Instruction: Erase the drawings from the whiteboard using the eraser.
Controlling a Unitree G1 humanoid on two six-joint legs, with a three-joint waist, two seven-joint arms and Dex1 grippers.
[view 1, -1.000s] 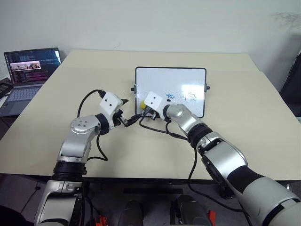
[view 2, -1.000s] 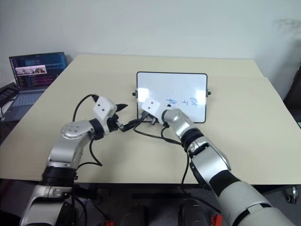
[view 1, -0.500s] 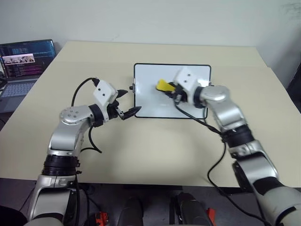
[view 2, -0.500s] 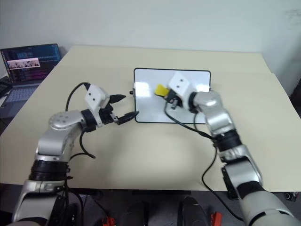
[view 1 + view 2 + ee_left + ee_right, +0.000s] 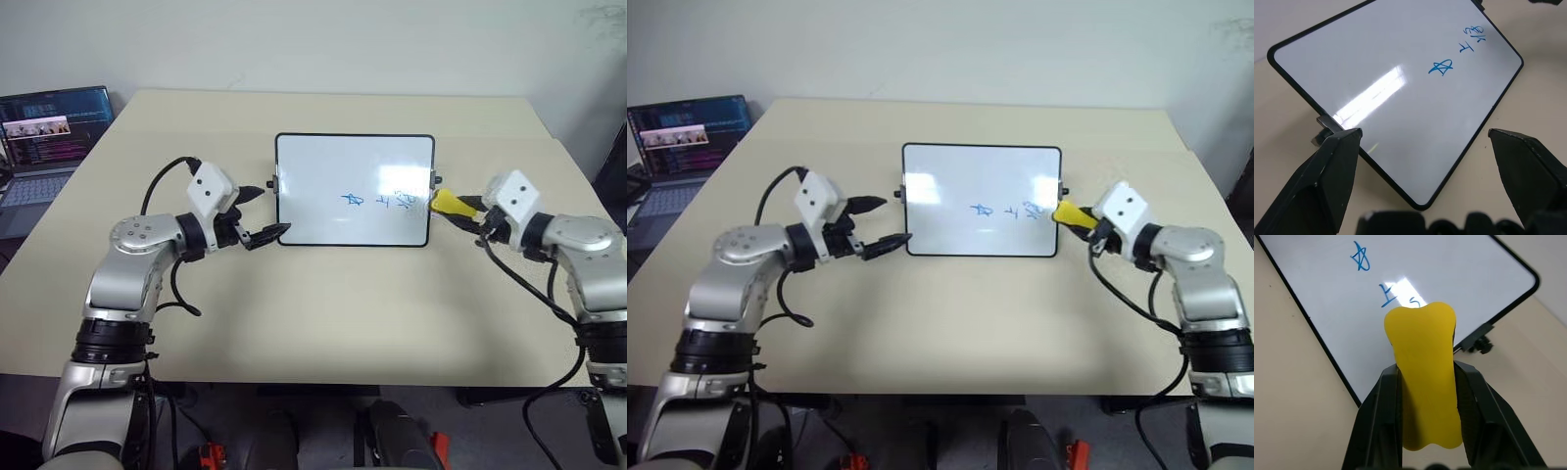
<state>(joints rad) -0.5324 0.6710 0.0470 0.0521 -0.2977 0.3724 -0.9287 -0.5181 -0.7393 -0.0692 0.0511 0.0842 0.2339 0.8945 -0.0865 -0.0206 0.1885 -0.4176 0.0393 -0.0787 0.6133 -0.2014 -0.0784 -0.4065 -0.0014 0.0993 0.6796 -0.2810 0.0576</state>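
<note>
Propped up on the beige counter (image 5: 323,294), the whiteboard (image 5: 323,166) is the biggest thing here, with its black frame and a small knob on each short side. On its white surface the drawings (image 5: 382,201) are all there: three blue scribbles in a row, toward the board's right part, and none of them looks smeared or wiped. So, as I judge it, the erasing itself is not yet begun.

The right pincer (image 5: 1089,223) is clenched on the eraser (image 5: 1068,212), which it holds in the air just beside the right edge of the board, near the last scribble. The picking up is therefore done; the wiping is what remains.

The left pincer (image 5: 263,215) is released and holds nothing, at the left edge of the board, near the knob there.
</note>
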